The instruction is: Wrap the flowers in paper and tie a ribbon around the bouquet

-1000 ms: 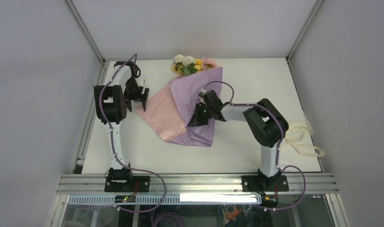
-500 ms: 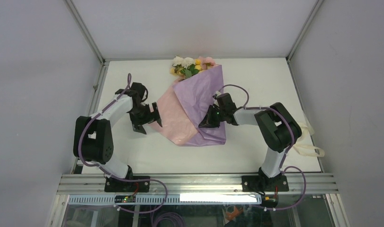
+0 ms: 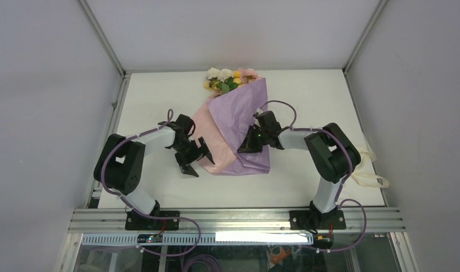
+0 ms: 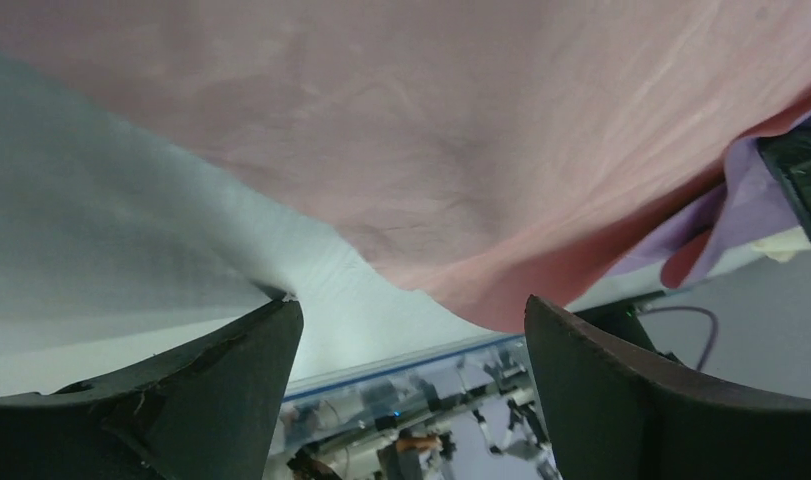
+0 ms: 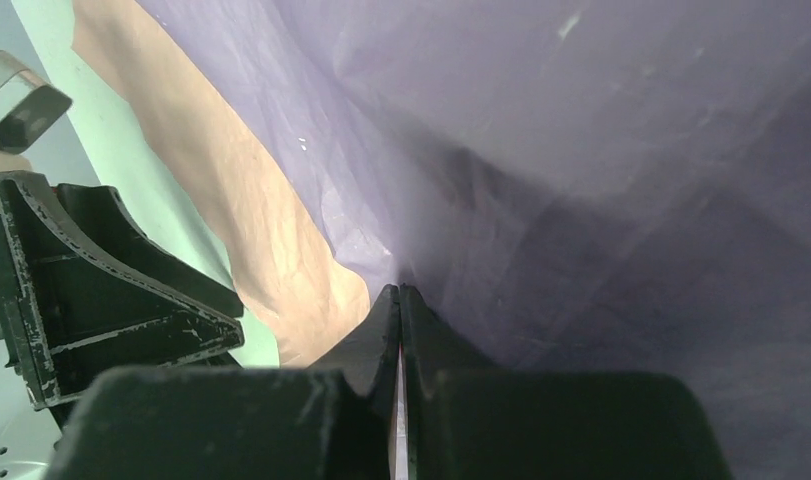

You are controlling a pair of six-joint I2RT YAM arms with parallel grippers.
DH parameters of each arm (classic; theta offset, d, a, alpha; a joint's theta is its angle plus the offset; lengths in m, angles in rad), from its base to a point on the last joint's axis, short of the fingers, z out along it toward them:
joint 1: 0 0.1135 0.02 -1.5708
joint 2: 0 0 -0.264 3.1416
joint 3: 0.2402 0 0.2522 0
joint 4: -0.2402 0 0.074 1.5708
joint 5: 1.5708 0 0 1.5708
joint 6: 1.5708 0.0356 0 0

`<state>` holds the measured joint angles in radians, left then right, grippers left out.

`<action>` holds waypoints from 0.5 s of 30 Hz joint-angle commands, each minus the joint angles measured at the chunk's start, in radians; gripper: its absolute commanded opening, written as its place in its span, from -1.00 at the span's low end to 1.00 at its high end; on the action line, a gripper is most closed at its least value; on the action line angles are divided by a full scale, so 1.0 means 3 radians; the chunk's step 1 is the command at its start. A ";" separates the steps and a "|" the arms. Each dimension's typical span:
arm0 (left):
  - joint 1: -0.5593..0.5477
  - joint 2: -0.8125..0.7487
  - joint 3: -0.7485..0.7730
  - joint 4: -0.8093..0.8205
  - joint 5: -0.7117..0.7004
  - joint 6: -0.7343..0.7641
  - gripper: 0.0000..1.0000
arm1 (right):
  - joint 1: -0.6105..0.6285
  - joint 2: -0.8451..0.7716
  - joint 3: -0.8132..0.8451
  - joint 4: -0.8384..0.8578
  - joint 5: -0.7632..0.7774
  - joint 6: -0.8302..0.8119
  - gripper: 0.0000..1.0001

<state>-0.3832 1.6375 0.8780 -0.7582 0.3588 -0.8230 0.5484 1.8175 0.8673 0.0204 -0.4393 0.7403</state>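
Observation:
The bouquet lies slanted on the white table, with the flowers (image 3: 227, 79) showing yellow, pink and white at its far end. The paper (image 3: 244, 110) is folded lilac side up, and a pale pink flap (image 3: 216, 150) shows on its left. My right gripper (image 3: 243, 149) is shut on the edge of the lilac fold (image 5: 541, 150), where creases run to the fingertips (image 5: 398, 290). My left gripper (image 3: 198, 160) stands open at the pink flap's near-left edge; the pink paper (image 4: 461, 150) hangs just beyond its jaws (image 4: 411, 310) and nothing is between them. The ribbon (image 3: 366, 170) lies loose at the table's right edge.
White walls and a metal frame close in the table on the left, back and right. The aluminium rail (image 3: 239, 218) carrying both arm bases runs along the near edge. The right arm's elbow (image 3: 329, 150) stands between the bouquet and the ribbon.
My left arm swung from the far-left side down to the pink flap's near edge and its jaws opened wider. The right gripper first dragged the paper's near end rightward, then held still.

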 commanded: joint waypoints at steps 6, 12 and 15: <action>-0.0124 0.0386 -0.0220 0.1186 0.0021 -0.0289 0.42 | 0.0167 0.0211 -0.0303 -0.0696 0.0682 -0.0179 -1.00; -0.0119 0.0245 -0.0219 0.1064 -0.0069 -0.0094 -0.11 | 0.0166 0.0220 -0.0292 -0.0693 0.0639 -0.0210 -1.00; -0.0116 0.0179 -0.0075 0.0865 -0.0152 0.0043 -0.38 | 0.0169 0.0226 -0.0263 -0.0722 0.0616 -0.0246 -1.00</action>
<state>-0.4133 1.6951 0.8421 -0.5304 0.4965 -0.8970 0.5758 1.8027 0.8543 0.0406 -0.3985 0.7467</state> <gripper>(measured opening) 0.378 0.004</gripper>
